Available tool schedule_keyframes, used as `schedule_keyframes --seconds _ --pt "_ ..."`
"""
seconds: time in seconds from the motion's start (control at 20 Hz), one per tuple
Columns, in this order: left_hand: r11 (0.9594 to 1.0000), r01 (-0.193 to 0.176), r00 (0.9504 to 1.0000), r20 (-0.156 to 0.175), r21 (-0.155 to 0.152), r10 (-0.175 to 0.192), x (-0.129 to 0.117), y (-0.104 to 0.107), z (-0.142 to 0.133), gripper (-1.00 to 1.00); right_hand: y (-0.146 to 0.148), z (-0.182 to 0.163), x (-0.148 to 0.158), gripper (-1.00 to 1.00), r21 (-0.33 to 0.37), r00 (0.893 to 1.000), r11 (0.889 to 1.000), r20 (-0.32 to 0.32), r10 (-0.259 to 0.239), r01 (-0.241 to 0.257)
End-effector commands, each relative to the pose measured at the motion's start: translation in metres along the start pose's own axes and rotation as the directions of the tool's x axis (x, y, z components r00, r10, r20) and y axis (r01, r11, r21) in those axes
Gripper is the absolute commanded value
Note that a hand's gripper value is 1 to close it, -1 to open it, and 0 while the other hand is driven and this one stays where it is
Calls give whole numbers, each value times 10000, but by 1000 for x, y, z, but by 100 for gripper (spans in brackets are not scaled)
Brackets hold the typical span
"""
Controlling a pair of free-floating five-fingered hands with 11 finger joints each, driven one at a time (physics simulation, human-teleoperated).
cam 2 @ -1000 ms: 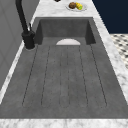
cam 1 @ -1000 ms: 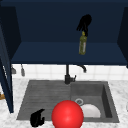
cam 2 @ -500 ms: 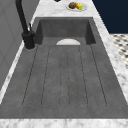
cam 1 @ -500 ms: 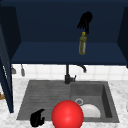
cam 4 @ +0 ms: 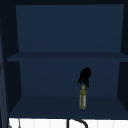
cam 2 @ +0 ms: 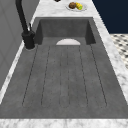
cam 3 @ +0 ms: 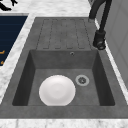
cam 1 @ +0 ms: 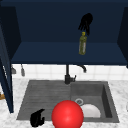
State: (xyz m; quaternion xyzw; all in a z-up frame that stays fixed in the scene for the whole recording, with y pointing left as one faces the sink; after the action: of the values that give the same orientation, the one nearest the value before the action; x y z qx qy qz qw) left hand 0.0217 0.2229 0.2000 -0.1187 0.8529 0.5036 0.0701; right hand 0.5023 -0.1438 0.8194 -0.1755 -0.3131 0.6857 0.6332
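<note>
Hovering left hand: the left hand (cam 1: 37, 118) hangs by the sink's (cam 1: 25, 100) front left rim, fingers curled, holding nothing.
Red ball: a red ball (cam 1: 67, 115) sits just right of it.
White plate: a white plate (cam 3: 57, 90) lies in the basin.
Olive bottle: an olive bottle (cam 4: 83, 98) stands upright on the cabinet shelf (cam 4: 45, 107).
Right hand: the right hand (cam 4: 85, 76) is directly above its cap, fingers relaxed, pointing down.
</note>
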Motion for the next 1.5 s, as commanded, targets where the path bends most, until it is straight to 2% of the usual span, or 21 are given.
schedule_keyframes --seconds 0.0,0.55,0.8,1.0,1.25,1.45 --pt "10000 0 10000 0 0 0 0 0 0 0 2 -1 -4 -100 340 9955 9959 -421 854 -840" --pt "10000 0 10000 0 0 0 0 0 0 0 9 -21 10 -100 195 9811 9909 -1394 1344 -1330" --pt "10000 0 10000 0 0 0 0 0 0 0 19 -25 8 -100 -220 9822 9916 -1419 1232 -1276" --pt "10000 0 10000 0 0 0 0 0 0 0 30 -25 9 -100 -567 9797 9881 -1497 1332 -1430" --pt "10000 0 10000 0 0 0 0 0 0 0 37 -25 10 -100 -1104 9763 9803 -1609 1449 -1637" --pt "10000 0 10000 0 0 0 0 0 0 0 41 -26 16 -100 -1345 9694 9746 -1931 1517 -1793"
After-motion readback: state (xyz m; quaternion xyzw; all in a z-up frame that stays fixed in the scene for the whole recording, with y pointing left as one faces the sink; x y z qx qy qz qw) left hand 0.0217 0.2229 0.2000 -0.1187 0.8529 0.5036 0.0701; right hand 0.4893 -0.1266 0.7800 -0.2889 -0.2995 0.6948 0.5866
